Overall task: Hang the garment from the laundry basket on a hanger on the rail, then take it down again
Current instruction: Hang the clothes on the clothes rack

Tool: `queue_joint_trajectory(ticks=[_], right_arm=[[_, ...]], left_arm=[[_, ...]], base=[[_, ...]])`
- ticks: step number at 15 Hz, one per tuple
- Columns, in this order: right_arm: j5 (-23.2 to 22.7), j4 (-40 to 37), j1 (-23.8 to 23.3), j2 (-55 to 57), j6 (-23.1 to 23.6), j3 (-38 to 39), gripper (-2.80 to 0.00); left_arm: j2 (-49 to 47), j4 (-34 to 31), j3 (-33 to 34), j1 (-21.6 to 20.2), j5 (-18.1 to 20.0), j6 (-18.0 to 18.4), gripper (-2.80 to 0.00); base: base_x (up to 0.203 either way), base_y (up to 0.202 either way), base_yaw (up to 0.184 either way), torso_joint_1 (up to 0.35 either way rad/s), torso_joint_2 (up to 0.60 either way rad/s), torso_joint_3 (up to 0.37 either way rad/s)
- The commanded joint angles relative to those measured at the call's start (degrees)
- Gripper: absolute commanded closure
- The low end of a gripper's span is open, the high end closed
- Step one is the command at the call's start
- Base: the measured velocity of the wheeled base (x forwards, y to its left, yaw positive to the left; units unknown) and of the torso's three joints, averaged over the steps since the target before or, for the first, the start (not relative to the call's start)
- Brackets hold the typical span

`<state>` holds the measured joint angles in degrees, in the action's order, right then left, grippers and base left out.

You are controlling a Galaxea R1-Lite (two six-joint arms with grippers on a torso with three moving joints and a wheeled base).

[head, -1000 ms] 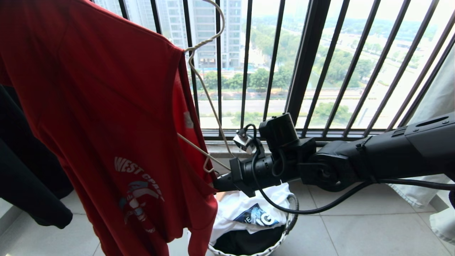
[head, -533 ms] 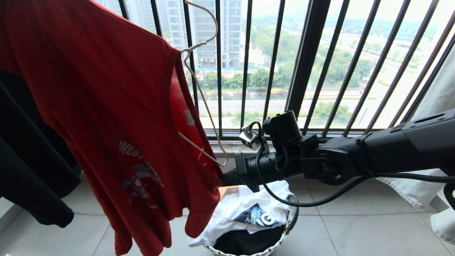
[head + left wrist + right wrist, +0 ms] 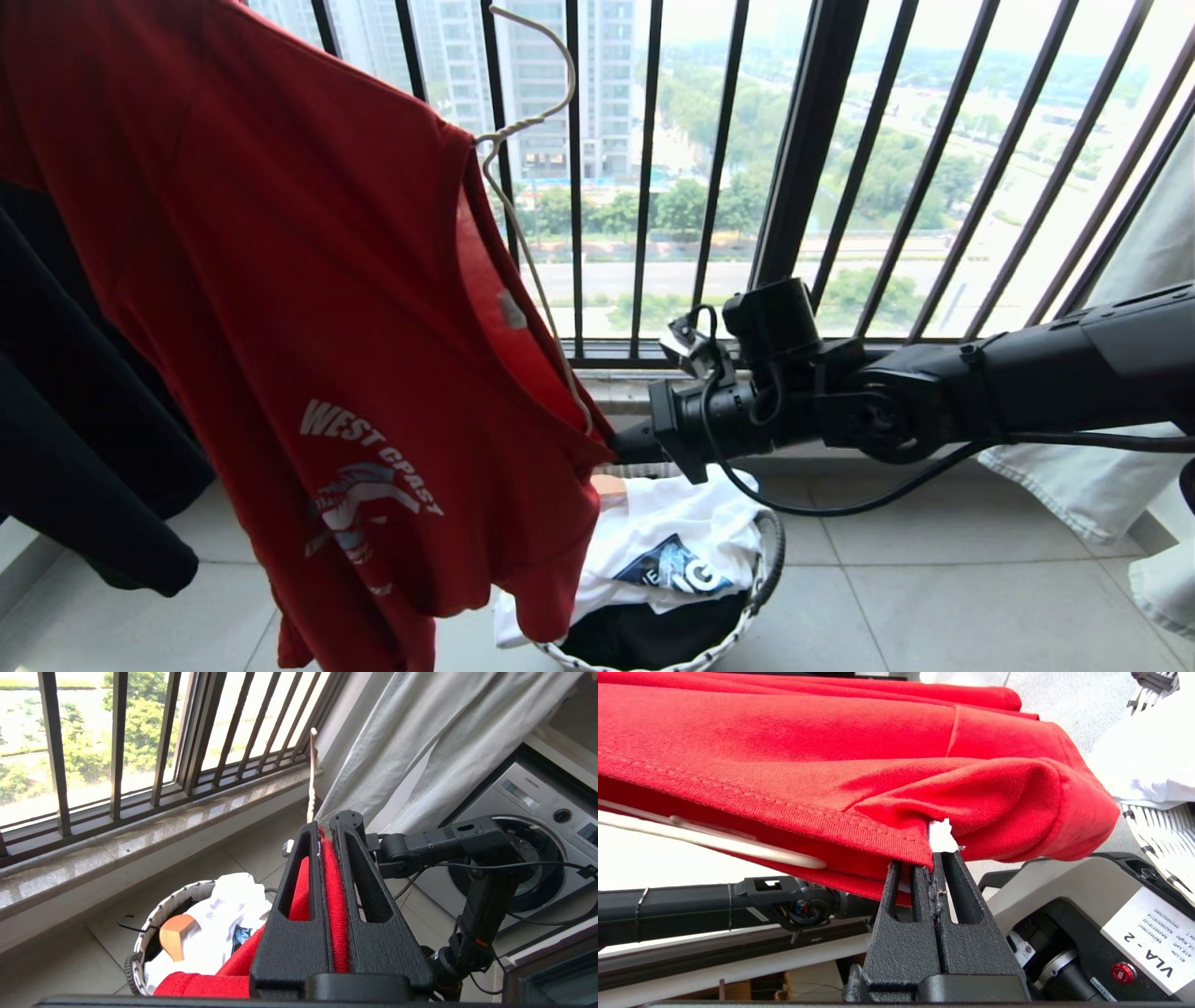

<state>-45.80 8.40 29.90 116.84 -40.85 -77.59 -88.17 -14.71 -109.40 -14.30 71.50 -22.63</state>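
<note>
The T-shirt (image 3: 308,308), half on the hanger (image 3: 523,121), was pinched by both the right gripper (image 3: 934,858) and left gripper (image 3: 322,840); easing cloth over the rod looked wise.

We are on a home's high-rise laundry balcony: barred window (image 3: 709,168) at twelve o'clock, washing machine (image 3: 528,826), curtain (image 3: 420,742), tiled floor (image 3: 934,597).

Balcony setting. Dark vertical bars (image 3: 644,168) are seen across a wide window, above a pale stone sill (image 3: 140,835). Daylight enters; high-rise blocks, trees and a road are visible outside. The floor (image 3: 934,597) is laid with light grey tiles. A pale curtain (image 3: 420,742) is hung beside a silver washer (image 3: 537,826).
</note>
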Motion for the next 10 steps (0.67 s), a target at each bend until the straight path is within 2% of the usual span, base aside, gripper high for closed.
queue_joint_trajectory(ticks=[1, 4, 7, 10], right_arm=[[-0.26, 0.13, -0.93, -1.93, -0.25, -0.01, 0.0], [0.07, -0.02, -2.53, -4.59, -0.28, -1.08, 0.0], [0.48, -2.69, -4.08, -5.22, -0.28, -5.2, 0.0], [3.87, -4.17, -4.56, -5.5, -0.19, -8.6, 0.0]], left_arm=[[0.25, 0.52, 1.79, 0.05, 0.4, -0.09, 0.0], [0.37, 5.44, 6.23, 0.83, 0.4, -0.13, 0.0], [0.29, 6.05, 8.08, 1.67, 0.4, -0.14, 0.0], [0.38, 9.78, 13.06, 3.88, 0.4, -0.17, 0.0]], base=[[0.0, 0.0, 0.0, 0.0, 0.0, 0.0], [0.0, 0.0, 0.0, 0.0, 0.0, 0.0], [0.0, 0.0, 0.0, 0.0, 0.0, 0.0], [0.0, 0.0, 0.0, 0.0, 0.0, 0.0]])
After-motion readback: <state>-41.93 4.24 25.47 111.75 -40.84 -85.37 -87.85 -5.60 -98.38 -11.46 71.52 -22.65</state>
